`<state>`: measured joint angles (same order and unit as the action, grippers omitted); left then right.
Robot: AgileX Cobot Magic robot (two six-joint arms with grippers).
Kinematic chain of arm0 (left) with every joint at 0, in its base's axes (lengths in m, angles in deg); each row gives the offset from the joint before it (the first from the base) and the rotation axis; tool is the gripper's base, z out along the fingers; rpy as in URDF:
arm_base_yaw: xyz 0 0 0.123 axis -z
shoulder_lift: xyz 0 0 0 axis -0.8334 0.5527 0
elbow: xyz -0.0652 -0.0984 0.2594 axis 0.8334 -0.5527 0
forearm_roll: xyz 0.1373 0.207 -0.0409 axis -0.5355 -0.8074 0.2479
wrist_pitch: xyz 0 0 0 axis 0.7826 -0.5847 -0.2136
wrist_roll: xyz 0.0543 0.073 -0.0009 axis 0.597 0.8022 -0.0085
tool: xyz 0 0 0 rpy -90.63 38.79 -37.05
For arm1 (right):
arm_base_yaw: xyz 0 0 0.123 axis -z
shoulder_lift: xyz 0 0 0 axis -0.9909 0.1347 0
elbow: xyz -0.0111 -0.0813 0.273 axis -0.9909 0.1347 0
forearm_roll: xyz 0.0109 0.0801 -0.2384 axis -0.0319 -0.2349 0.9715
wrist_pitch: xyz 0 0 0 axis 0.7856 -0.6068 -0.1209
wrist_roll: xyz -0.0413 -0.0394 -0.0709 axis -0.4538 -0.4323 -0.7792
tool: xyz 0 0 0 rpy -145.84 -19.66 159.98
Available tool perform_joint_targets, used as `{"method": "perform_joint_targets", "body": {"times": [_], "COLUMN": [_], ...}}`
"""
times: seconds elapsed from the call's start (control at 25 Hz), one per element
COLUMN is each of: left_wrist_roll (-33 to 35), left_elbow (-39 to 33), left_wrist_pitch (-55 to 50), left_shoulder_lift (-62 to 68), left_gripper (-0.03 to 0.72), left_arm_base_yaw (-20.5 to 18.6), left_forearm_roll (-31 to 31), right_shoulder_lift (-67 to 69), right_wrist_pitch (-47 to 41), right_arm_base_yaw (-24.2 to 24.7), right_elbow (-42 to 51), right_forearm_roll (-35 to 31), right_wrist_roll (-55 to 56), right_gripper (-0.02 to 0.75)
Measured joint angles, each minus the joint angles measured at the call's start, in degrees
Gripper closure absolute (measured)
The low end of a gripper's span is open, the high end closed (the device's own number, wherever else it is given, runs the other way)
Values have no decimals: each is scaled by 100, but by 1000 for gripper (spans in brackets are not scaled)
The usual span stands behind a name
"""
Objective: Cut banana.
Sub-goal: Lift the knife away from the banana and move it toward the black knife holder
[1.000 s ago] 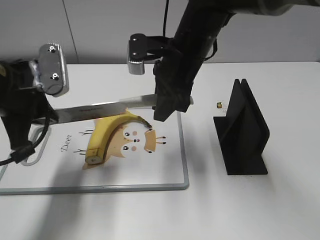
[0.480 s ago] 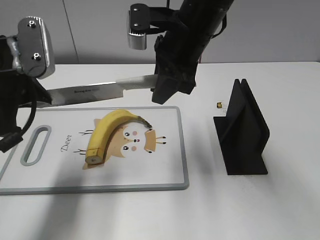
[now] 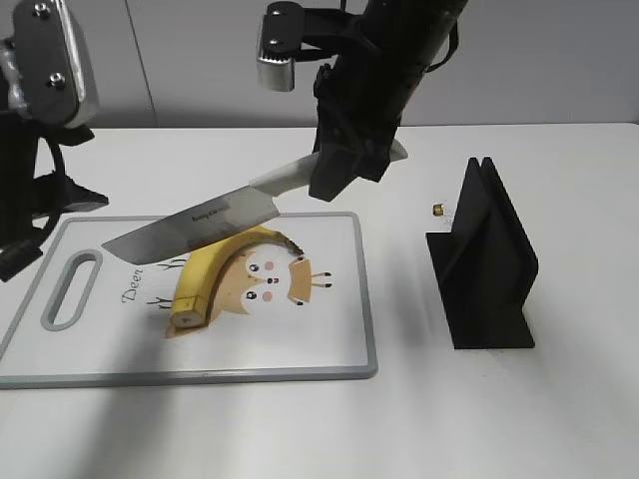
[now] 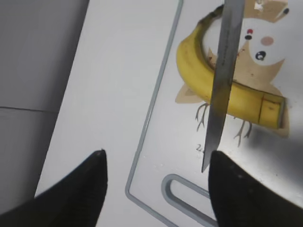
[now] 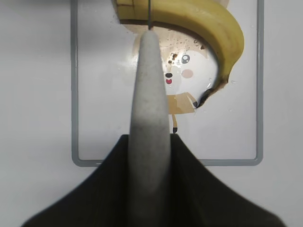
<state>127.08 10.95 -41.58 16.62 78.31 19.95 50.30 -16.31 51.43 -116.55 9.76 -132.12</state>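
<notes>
**Q:** Banana first: where is it?

**A:** The banana [image 3: 210, 267] lies on the cutting board [image 3: 329, 339], curved over a cartoon deer print [image 3: 270, 279]. Its dark stem tip points toward the right edge of the board and its flat blunt end sits nearer the front edge. It looks whole and unpeeled, and I cannot see any cut in it.

**Q:** And the knife?

**A:** The knife [image 3: 195, 225] slants down to the left, its tip over the printed word on the board, its blade crossing above the banana's upper curve. From the left wrist view the blade runs across the middle of the fruit; whether the edge touches the peel I cannot tell.

**Q:** Who holds it?

**A:** The right claw [image 3: 344, 170] is pinching the knife's pale handle [image 5: 149, 118], which the right wrist view shows clamped between its dark fingers [image 5: 199, 189].

**Q:** The other arm?

**A:** The left claw [image 4: 156, 182] is raised at the left edge of the scene, spread wide, with nothing between its fingers. In its own view it hangs above the board's slotted handle [image 3: 68, 291] and the knife tip.

**Q:** Anything else on the counter?

**A:** The white counter [image 3: 519, 419] also carries a black stand [image 3: 484, 264] to the right of the board, and a tiny brown object [image 3: 437, 210] just behind it.
</notes>
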Motion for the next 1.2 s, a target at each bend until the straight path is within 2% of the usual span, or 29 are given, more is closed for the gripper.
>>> {"method": "perform_joint_targets", "body": {"times": [0.16, 0.32, 0.52, 0.64, 0.84, 1.04, 1.2], "left_wrist_roll": [-611, -2110, -4145, -5052, -5605, -5783, -5794], "left_elbow": [35, 463, 1448, 1972, 2337, 2322, 2094], "left_wrist_pitch": [59, -260, -1560, -2454, -3957, -4215, -4220], "left_shoulder_lift": [-331, -492, -492, -497, -524, -638, -1160], "left_gripper": [38, 40, 54, 59, 75, 92, 100], "left_arm_base_yaw": [-139, -607, -1375, -1722, -2055, -2137, -2137], "left_forearm_roll": [0, -146, -854, -1122, -1182, -1069, -826], "right_shoulder_lift": [0, 0, -16, -65, -280, -656, -1160], "right_wrist_pitch": [-99, -276, -309, -316, -339, -353, -353], "right_arm_base_yaw": [0, 0, 0, 0, 0, 0, 0], "right_elbow": [-212, -598, -995, -1061, -1061, -1001, -529], "right_forearm_roll": [5, 5, 92, 131, 287, 385, 360], "right_wrist_roll": [274, 861, 2020, 2653, 3435, 4316, 4702], "right_gripper": [572, 572, 572, 572, 572, 572, 572]}}
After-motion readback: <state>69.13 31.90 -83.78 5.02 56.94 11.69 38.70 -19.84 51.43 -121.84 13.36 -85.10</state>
